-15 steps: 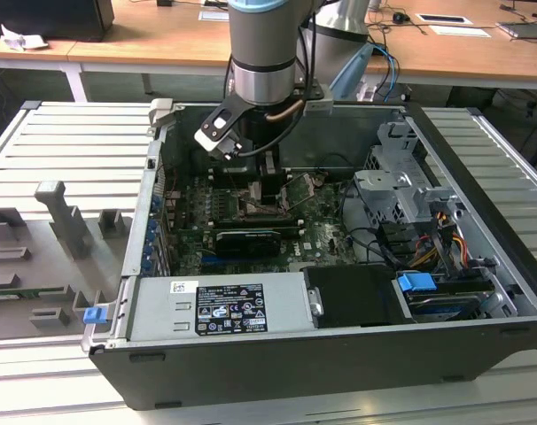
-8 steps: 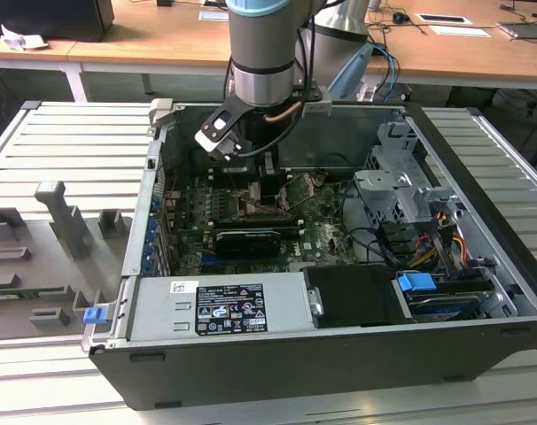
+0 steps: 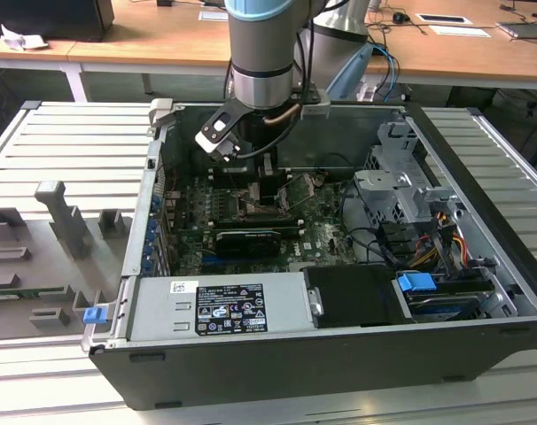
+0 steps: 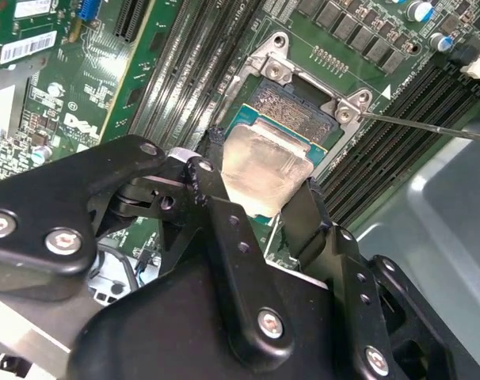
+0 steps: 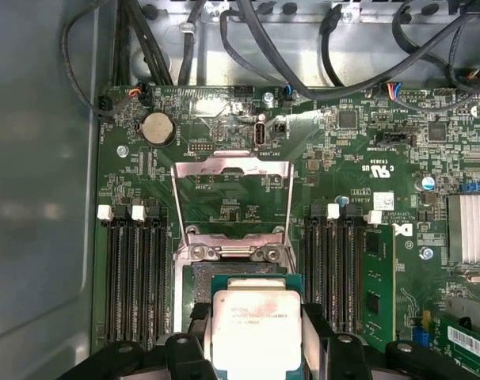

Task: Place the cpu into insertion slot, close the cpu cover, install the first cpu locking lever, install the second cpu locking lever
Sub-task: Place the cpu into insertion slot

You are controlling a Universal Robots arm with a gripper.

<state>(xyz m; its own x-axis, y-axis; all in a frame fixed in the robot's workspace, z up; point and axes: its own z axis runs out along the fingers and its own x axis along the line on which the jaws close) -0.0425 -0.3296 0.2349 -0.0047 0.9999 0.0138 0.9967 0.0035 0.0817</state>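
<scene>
Gripper [image 4: 261, 172] is clenched on the cpu [image 4: 265, 158], gripping it by two opposite edges directly over the insertion slot [image 4: 294, 107] of the green motherboard [image 5: 343, 158]. In the first wrist view, the cpu cover [image 5: 230, 165] is swung open beyond the slot, and the chip is not yet seated.

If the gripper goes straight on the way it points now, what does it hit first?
Most likely the socket. The gripper, jaws shut on the chip, points down at it, so the chip would land there first. The cover is flipped open, out of the line. The gap is hard to judge.
</scene>
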